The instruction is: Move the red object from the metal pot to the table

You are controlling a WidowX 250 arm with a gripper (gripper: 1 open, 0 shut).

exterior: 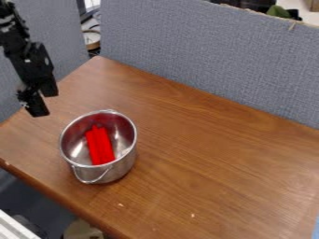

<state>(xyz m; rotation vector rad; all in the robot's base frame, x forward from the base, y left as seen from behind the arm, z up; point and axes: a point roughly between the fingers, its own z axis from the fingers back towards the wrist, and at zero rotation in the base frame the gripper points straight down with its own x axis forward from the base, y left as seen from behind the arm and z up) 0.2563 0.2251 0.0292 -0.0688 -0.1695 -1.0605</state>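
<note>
The red object (100,144) is a short bright red block lying inside the metal pot (112,168), a small shiny steel pot near the front left of the wooden table (212,149). A thin wire handle hangs at the pot's front. My gripper (37,106) hangs on the black arm above the table's left corner, up and to the left of the pot and clear of it. Its dark fingers point down with nothing between them, and I read it as open.
Grey-blue partition panels (200,47) stand close along the table's far edge. The table's front edge (37,191) runs just left of and below the pot. Office clutter shows beyond the partitions at the top.
</note>
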